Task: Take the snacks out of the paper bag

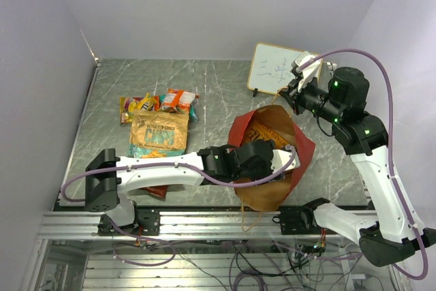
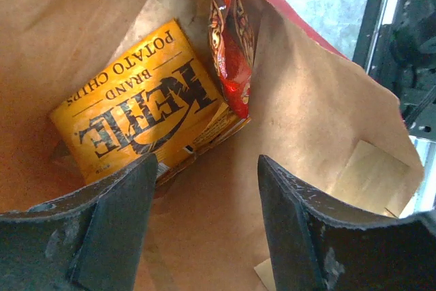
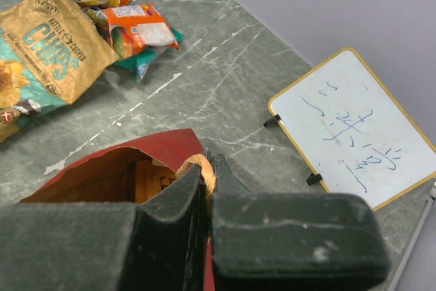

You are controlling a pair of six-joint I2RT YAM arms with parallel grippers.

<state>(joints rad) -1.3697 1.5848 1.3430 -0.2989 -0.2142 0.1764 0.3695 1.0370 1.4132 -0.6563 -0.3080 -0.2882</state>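
The paper bag (image 1: 240,132), red outside and brown inside, stands open at the table's middle right. My left gripper (image 2: 204,163) is just inside its mouth, open, with nothing between its fingers. Deeper in the bag, well below the fingertips, lies a yellow-orange potato chip pack (image 2: 139,115), and a red packet (image 2: 231,42) leans on the bag wall behind it. My right gripper (image 3: 218,163) is shut on the bag's cord handle (image 3: 204,168) at the far rim and holds it up. On the table to the left lie a tan-brown chip bag (image 1: 159,134), a yellow pack (image 1: 138,105) and an orange-teal pack (image 1: 179,100).
A small whiteboard (image 1: 276,69) with scribbles leans at the back right, just behind the right gripper. The grey marbled table (image 1: 218,86) ends at purple walls at the back and sides. A metal rail (image 1: 204,226) runs along the near edge.
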